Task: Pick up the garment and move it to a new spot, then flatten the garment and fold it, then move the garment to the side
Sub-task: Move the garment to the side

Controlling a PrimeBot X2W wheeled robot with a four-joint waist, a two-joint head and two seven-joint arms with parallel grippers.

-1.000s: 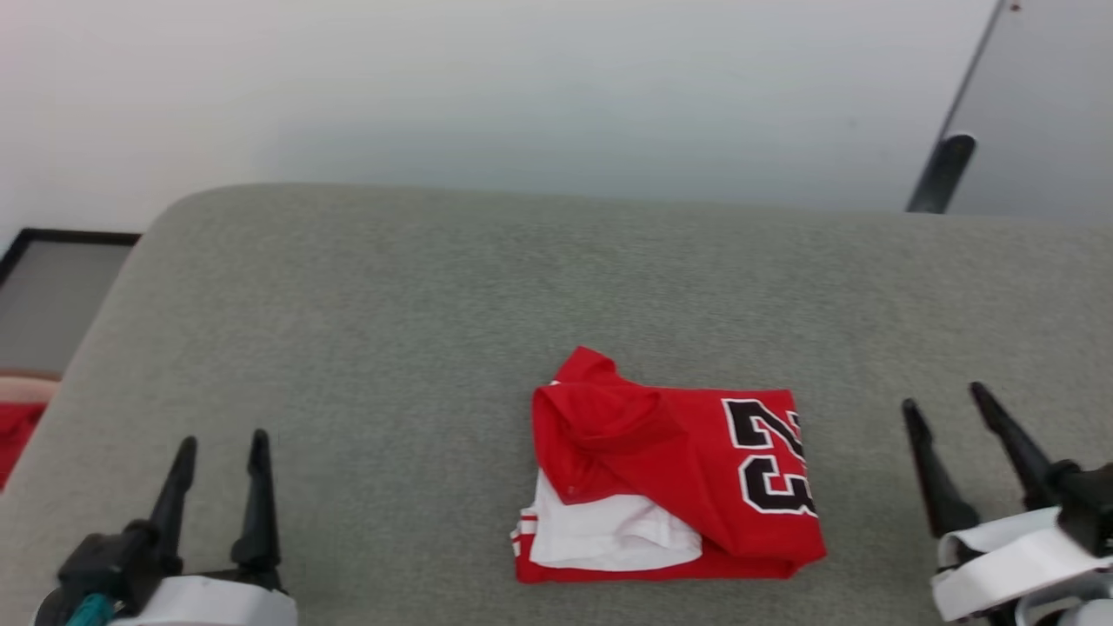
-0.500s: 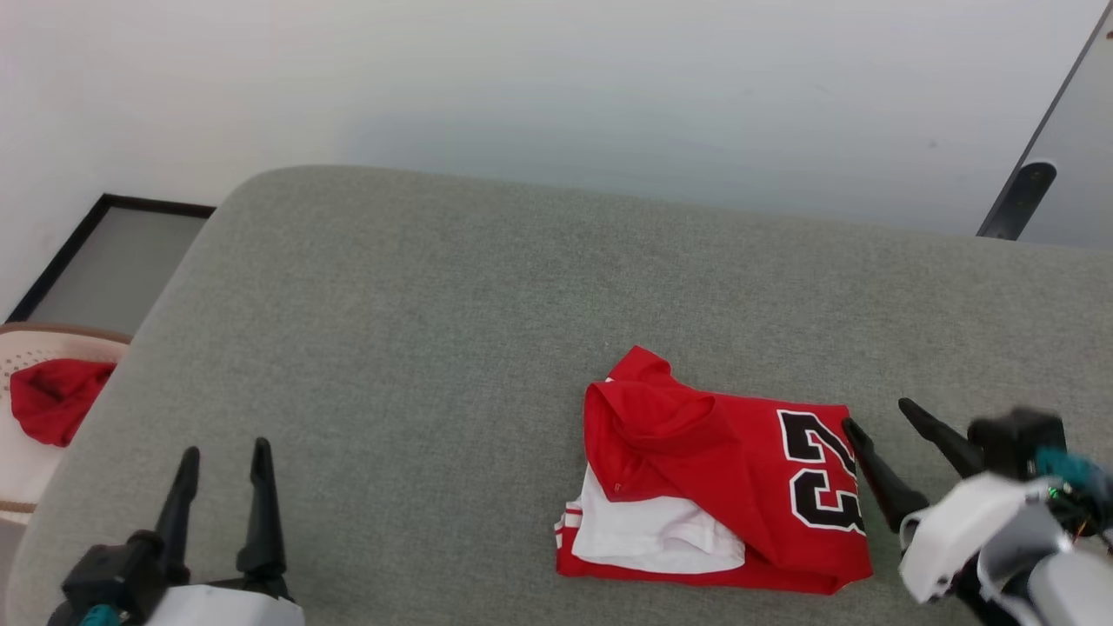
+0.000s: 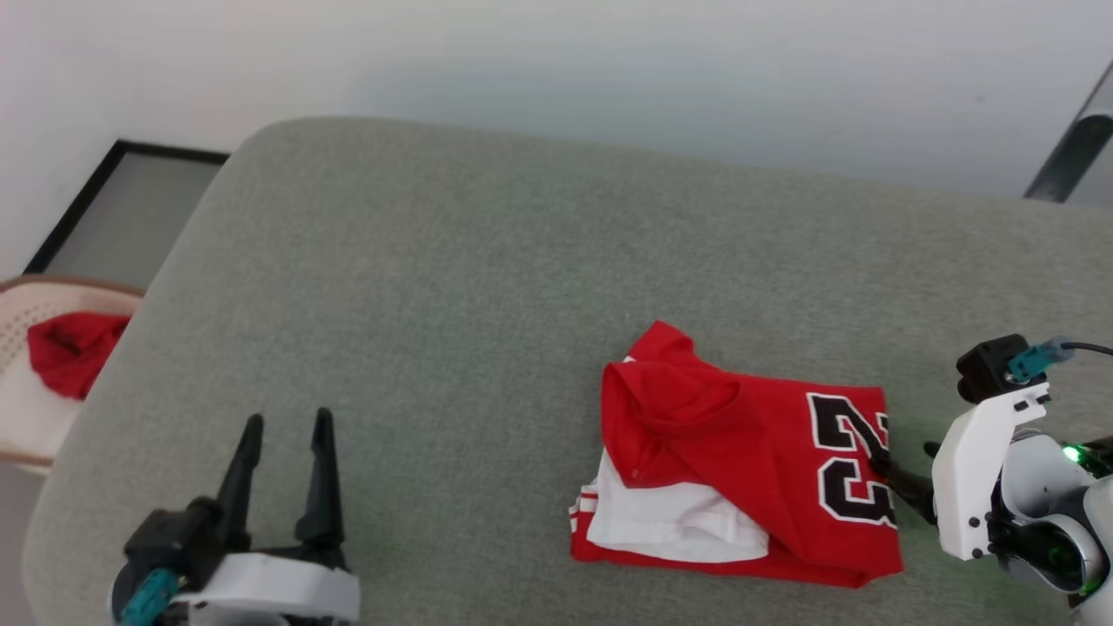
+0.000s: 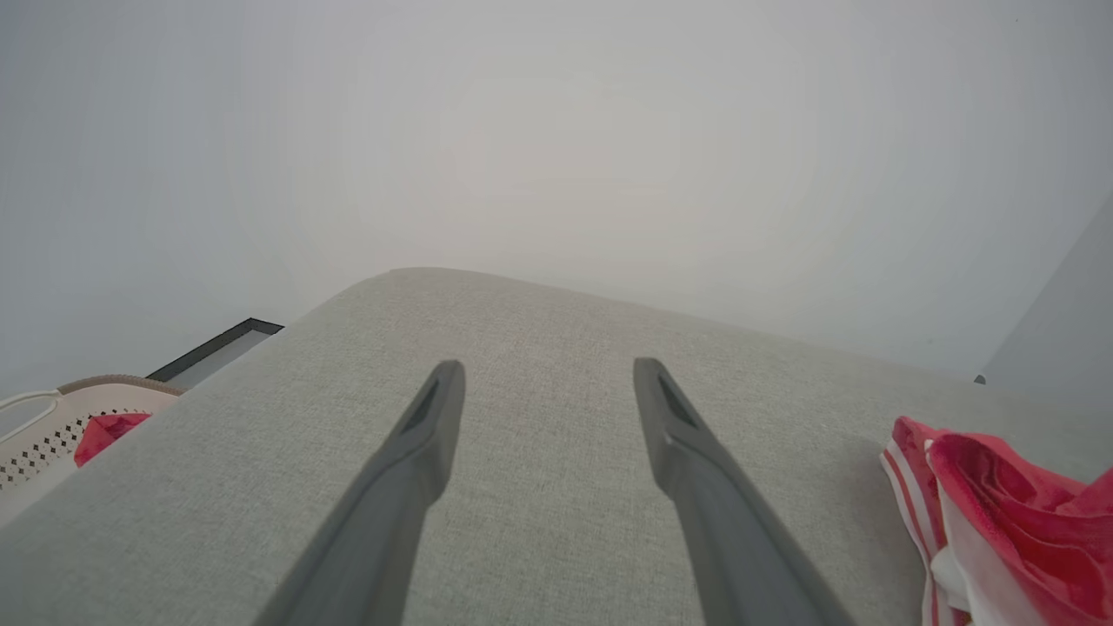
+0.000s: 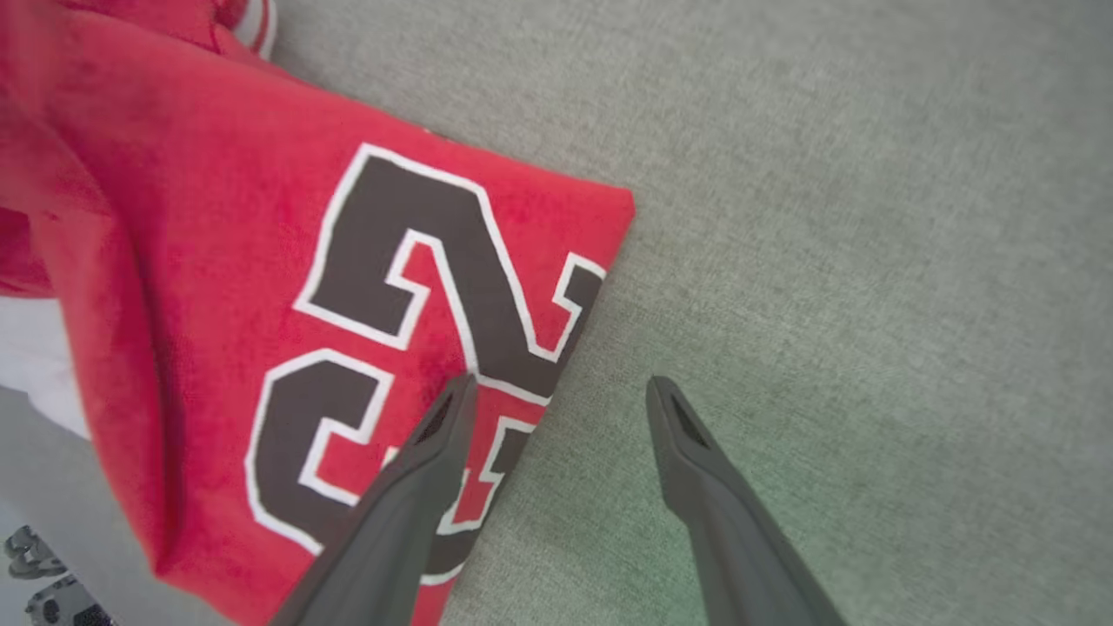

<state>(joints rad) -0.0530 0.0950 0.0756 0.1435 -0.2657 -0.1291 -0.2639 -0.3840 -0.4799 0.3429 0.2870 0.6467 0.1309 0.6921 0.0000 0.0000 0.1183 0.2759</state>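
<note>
The garment (image 3: 739,469) is a red jersey with a black, white-outlined number, lying folded on the grey cushioned surface (image 3: 435,287) right of centre. A white sleeve end and striped trim show at its near left. My right gripper (image 3: 904,459) is open, tilted down at the garment's right edge. In the right wrist view, the right gripper (image 5: 561,382) straddles that edge: one finger is over the number print on the garment (image 5: 217,261), the other over bare grey fabric. My left gripper (image 3: 287,423) stands open at the lower left, well clear of the garment. The left gripper (image 4: 548,369) holds nothing, and the garment (image 4: 1000,513) lies off to its right.
A pale perforated basket (image 3: 26,435) holding a plain red cloth (image 3: 74,348) sits beyond the surface's left edge. A black-framed panel (image 3: 130,209) lies on the floor behind it. A dark pole (image 3: 1069,148) leans at the upper right. Bare grey fabric stretches left of and behind the garment.
The head camera has shifted. My right gripper has swung in from the right and tipped down onto the garment's right edge. The left gripper and the garment have stayed put.
</note>
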